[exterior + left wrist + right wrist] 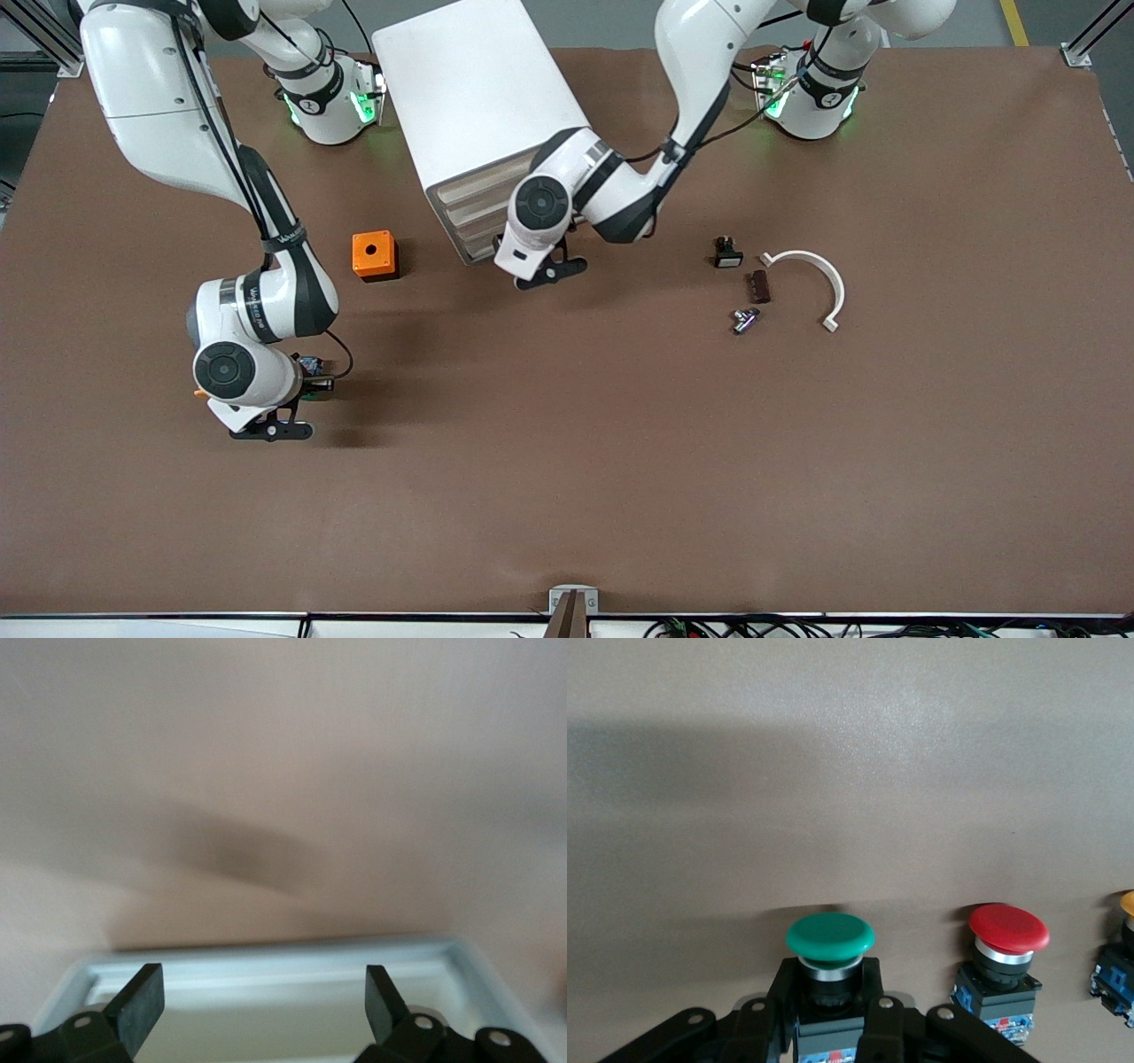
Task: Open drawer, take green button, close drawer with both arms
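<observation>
Two white arms are reaching over the brown table (620,461). In the lower part of the front view, toward the right arm's end of the table, the right gripper (270,430) is working low. Its wrist view shows its fingers (879,1020) pressing in on the black body of the green button (830,935), one on each side, the cap standing upright above them. Three buttons are showing there in a row, the green one, a red button (1007,928) just beside it, and a yellow button (1125,904) at the frame's edge.

In the upper middle of the front view one white cabinet (478,80) is standing, showing four cream drawer fronts (469,211). The left gripper (551,266) is hanging just in front of them, its two fingers (142,1003) spread wide and holding nothing, with the pale rim of a drawer (266,958) lying between them.

One orange box (373,254) is sitting beside the cabinet. Toward the left arm's end, four small parts are lying close together: a black piece (728,253), a brown block (759,286), a metal piece (745,319) and a white curved strip (813,275).
</observation>
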Controlling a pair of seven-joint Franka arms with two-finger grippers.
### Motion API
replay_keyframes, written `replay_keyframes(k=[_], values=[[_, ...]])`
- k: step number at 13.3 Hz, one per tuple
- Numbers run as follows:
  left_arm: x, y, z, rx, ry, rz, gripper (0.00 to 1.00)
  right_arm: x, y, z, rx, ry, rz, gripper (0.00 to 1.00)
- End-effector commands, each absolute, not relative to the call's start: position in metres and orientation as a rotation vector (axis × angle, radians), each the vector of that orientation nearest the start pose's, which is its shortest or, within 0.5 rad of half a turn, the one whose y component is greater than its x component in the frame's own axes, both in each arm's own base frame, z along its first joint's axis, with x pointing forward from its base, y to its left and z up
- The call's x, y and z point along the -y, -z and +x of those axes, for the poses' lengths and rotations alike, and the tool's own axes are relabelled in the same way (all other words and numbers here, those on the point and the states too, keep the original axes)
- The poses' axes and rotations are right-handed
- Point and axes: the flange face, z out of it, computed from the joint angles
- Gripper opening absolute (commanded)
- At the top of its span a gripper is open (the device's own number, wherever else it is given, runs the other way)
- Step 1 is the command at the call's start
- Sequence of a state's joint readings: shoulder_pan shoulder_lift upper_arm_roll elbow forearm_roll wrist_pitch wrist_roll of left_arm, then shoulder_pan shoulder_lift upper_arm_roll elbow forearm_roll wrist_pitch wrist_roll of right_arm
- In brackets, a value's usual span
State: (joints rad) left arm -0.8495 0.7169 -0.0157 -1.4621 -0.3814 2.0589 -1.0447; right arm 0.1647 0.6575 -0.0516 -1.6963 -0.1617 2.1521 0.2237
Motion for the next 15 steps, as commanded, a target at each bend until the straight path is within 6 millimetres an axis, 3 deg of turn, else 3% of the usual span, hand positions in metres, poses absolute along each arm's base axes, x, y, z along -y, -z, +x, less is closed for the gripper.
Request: replay_keyframes(k=[1, 3, 4, 5, 6, 8, 12, 15], values=[[0.475, -0.307, 0.52, 0.751, -0.449, -3.14, 1.0, -0.066, -0.204, 0.647, 0.005, -0.27, -3.329, 0.18], [0.43, -0.342, 0.555, 0.809, -0.342, -3.138, 1.0, -0.065, -0.204, 0.647, 0.002, -0.273, -3.329, 0.23], [0.409, -0.356, 0.566, 0.82, -0.316, -3.119, 1.0, -0.065, -0.204, 0.647, 0.0, -0.275, -3.33, 0.49], [0.386, -0.37, 0.573, 0.784, -0.285, -3.086, 1.0, -0.065, -0.206, 0.646, -0.009, -0.279, -3.33, 0.99], [0.365, -0.385, 0.575, 0.672, -0.246, -3.04, 1.0, -0.067, -0.209, 0.646, -0.008, -0.282, -3.329, 1.0], [0.327, -0.418, 0.588, 0.625, -0.17, -3.029, 1.0, -0.066, -0.229, 0.649, -0.017, -0.266, -3.332, 1.0], [0.244, -0.482, 0.605, 0.524, -0.133, -3.083, 1.0, -0.078, -0.327, 0.642, -0.05, -0.214, -3.309, 1.0], [0.193, -0.53, 0.6, 0.458, -0.105, -3.11, 1.0, -0.083, -0.401, 0.625, -0.06, -0.179, -3.253, 1.0]])
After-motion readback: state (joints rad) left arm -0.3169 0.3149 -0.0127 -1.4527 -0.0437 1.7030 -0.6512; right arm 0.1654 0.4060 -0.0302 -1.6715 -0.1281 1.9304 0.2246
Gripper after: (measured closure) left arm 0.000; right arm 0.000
